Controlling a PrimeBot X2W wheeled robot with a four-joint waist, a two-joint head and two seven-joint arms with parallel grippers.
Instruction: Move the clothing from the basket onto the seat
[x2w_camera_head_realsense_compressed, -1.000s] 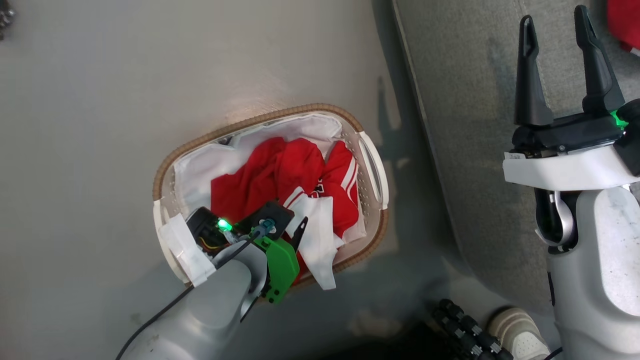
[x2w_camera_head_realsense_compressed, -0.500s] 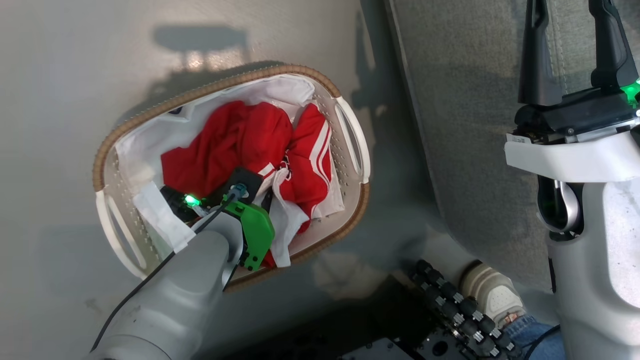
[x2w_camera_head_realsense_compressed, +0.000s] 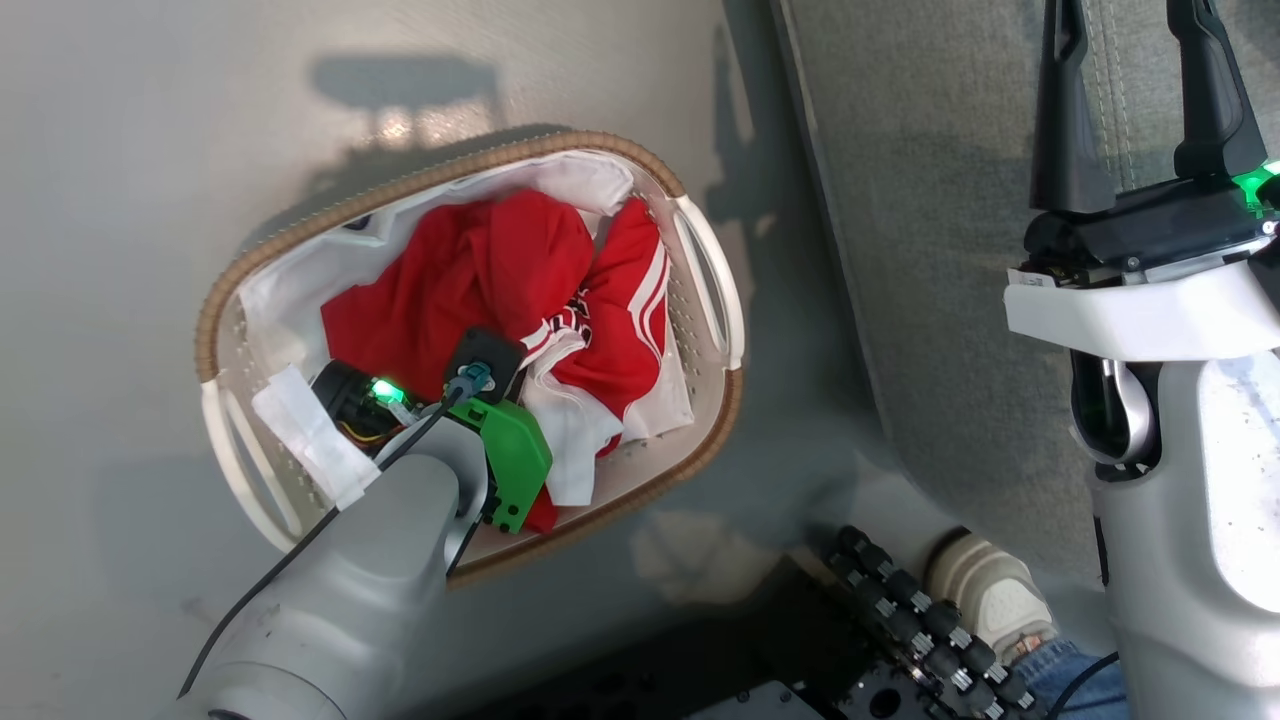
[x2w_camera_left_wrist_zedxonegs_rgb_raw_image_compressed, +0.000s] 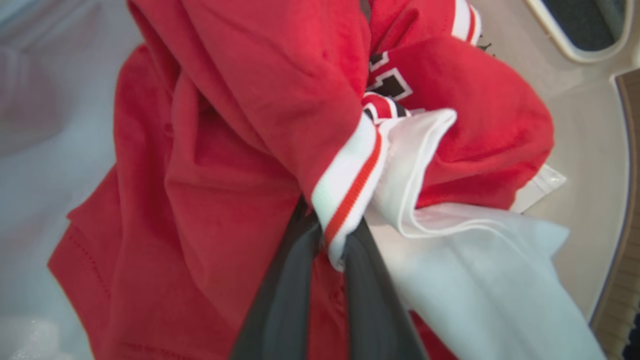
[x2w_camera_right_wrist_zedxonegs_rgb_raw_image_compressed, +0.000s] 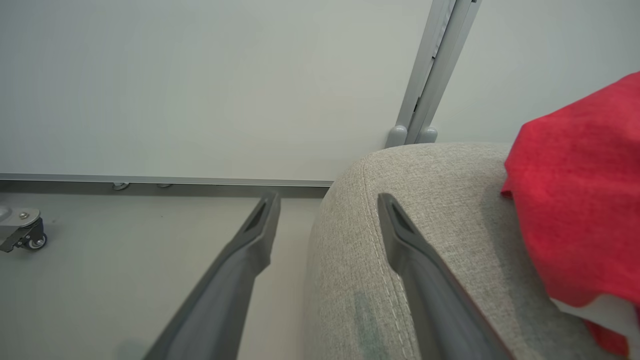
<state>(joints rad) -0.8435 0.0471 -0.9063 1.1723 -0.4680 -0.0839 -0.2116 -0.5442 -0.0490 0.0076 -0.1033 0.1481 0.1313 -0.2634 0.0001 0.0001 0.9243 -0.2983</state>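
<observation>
Left wrist view: left gripper (x2w_camera_left_wrist_zedxonegs_rgb_raw_image_compressed: 330, 235) jaws pinched almost together on a white-and-red trimmed edge of the clothing (x2w_camera_left_wrist_zedxonegs_rgb_raw_image_compressed: 240, 125), which lies bunched in the basket (x2w_camera_head_realsense_compressed: 440, 170) on the floor (x2w_camera_head_realsense_compressed: 150, 250) beside the seat (x2w_camera_right_wrist_zedxonegs_rgb_raw_image_compressed: 450, 200). Right gripper (x2w_camera_right_wrist_zedxonegs_rgb_raw_image_compressed: 329, 202) jaws spread wide, holding nothing, over the seat edge.

a pale grey, slightly glossy floor (x2w_camera_head_realsense_compressed: 120, 250) carries soft shadows and a patch of glare. at the lower right of the head view a person's beige-and-white shoe (x2w_camera_head_realsense_compressed: 985, 590) stands on it, with a blue jeans cuff (x2w_camera_head_realsense_compressed: 1055, 672) just beside it at the bottom edge. in the right wrist view a plain off-white wall (x2w_camera_right_wrist_zedxonegs_rgb_raw_image_compressed: 200, 75) meets the floor along a thin metal strip (x2w_camera_right_wrist_zedxonegs_rgb_raw_image_compressed: 150, 179), a grey metal upright (x2w_camera_right_wrist_zedxonegs_rgb_raw_image_compressed: 435, 65) rises against the wall, and a small black caster (x2w_camera_right_wrist_zedxonegs_rgb_raw_image_compressed: 30, 237) in a metal bracket sits at the left edge.
</observation>
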